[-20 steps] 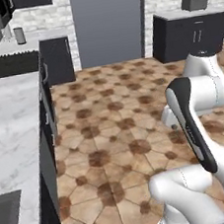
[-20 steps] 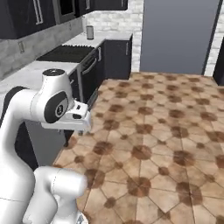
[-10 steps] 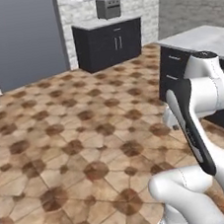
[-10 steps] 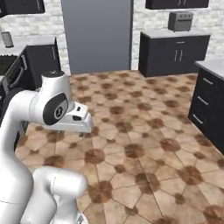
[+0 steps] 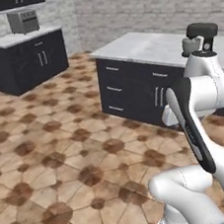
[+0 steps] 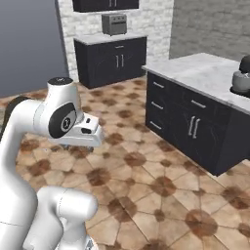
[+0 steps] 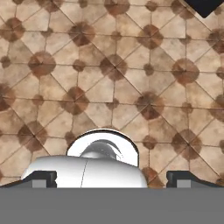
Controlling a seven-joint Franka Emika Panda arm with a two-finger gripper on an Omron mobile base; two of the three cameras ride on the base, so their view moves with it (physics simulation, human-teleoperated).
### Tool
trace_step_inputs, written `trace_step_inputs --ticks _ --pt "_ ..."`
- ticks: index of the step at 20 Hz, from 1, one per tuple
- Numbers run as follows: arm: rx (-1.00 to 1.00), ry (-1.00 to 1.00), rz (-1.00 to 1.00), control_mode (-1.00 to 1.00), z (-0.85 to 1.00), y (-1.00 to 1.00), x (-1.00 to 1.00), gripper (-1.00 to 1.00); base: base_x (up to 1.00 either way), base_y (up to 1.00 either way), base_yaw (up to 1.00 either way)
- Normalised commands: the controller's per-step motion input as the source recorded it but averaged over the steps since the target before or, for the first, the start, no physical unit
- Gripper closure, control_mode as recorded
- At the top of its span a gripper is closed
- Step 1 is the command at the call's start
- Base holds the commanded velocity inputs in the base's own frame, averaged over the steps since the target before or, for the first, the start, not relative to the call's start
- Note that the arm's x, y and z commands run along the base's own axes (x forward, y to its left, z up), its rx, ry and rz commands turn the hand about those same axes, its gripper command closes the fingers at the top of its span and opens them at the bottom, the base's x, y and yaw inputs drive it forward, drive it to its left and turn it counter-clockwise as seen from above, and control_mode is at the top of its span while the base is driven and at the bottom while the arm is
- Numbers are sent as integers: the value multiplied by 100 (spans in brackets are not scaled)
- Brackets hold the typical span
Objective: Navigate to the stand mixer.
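My base has swung right, bringing the stand mixer [image 5: 200, 37] on the island worktop [image 6: 205, 73] into view ahead; my claw [image 7: 112, 179] is open.

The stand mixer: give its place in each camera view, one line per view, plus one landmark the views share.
Left base view: the stand mixer stands at the upper right, on the island counter, just above the arm's wrist.
Right base view: it sits at the right edge, partly cut off, on the same counter.
Hand view: not in it; it looks at floor tiles.
Shared landmark: the toaster oven on the far counter.
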Motion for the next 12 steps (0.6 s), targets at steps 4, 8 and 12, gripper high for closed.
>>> trace_step_inputs --ticks 4,8,12 --pt "0 0 0 100 0 0 0 -100 86 1 -65" --pt "0 0 0 100 0 0 0 -100 88 13 -66" --pt "0 0 0 100 0 0 0 -100 100 69 -58"
